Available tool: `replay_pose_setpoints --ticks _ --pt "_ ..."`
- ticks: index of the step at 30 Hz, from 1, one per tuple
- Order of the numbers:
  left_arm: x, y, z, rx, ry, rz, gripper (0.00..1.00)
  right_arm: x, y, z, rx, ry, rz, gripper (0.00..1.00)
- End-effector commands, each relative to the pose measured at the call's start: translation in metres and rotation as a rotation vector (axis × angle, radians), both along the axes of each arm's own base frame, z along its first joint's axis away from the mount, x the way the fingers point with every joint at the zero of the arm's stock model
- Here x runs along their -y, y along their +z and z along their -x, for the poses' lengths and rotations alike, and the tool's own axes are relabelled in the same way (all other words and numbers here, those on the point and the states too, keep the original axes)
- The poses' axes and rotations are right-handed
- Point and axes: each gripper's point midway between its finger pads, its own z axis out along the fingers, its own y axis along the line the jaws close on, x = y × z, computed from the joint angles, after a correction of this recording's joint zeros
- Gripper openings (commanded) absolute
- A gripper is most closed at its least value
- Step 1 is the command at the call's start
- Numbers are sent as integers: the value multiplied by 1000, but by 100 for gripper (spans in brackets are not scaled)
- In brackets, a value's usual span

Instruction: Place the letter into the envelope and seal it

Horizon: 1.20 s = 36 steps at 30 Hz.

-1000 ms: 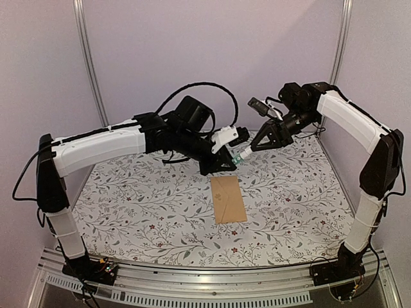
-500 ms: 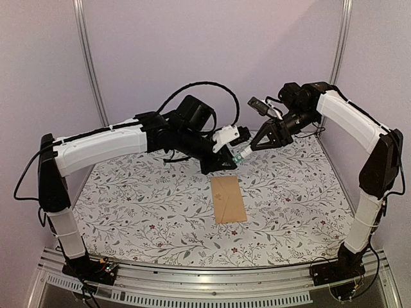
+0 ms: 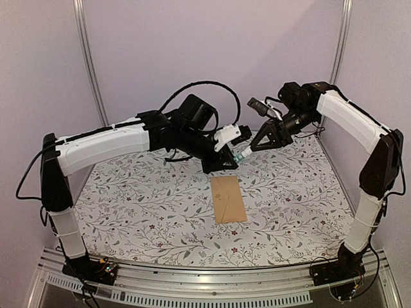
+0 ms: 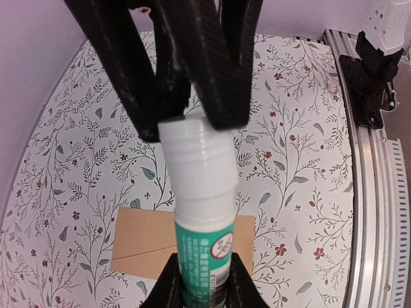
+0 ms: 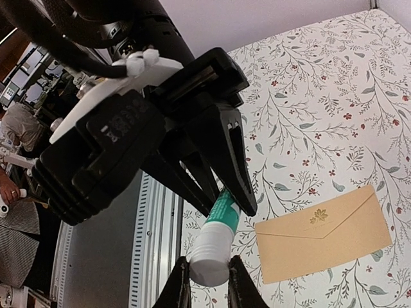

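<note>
Left claw with glue stick edged right; tan envelope lies closed.

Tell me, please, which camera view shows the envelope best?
The right wrist view: the envelope lies whole, large, flap lines clear. The top view shows it whole but small; the left wrist view hides part behind the glue stick.

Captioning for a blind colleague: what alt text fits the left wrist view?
A glue stick is held at both ends, right gripper on its white end, left gripper on its green end, above a tan envelope on floral cloth.
</note>
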Motion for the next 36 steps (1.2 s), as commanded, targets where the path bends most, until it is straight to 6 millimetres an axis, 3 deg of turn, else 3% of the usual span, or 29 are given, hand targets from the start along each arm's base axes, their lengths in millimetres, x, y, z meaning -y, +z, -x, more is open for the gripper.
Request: replay_pose_setpoints --ticks 1,6,9,11,14,17,24,27,32,36 --pt "27 28 -3 -22 12 126 0 -7 9 9 99 21 6 1" --pt "43 44 -3 -53 8 207 0 -8 13 -8 214 -69 16 2" --pt "50 66 -5 -21 -1 283 0 -7 9 -9 219 -100 33 3" --pt "55 82 -5 5 -14 342 0 -7 -2 -9 167 -109 55 3" --pt "64 104 -3 39 -38 430 0 -11 -35 -14 25 -153 98 0" --pt "74 112 -8 52 -10 464 0 -15 -50 -22 -54 -211 124 0" --pt "69 84 -14 -54 88 416 0 -10 -1 -48 77 -268 59 7" --pt "56 85 -11 -61 112 432 0 3 30 -53 81 -251 -53 29" --pt "34 87 -6 -96 99 488 0 16 71 -50 174 -212 -205 49" --pt "27 91 -3 -145 58 514 0 14 84 -41 176 -170 -278 53"
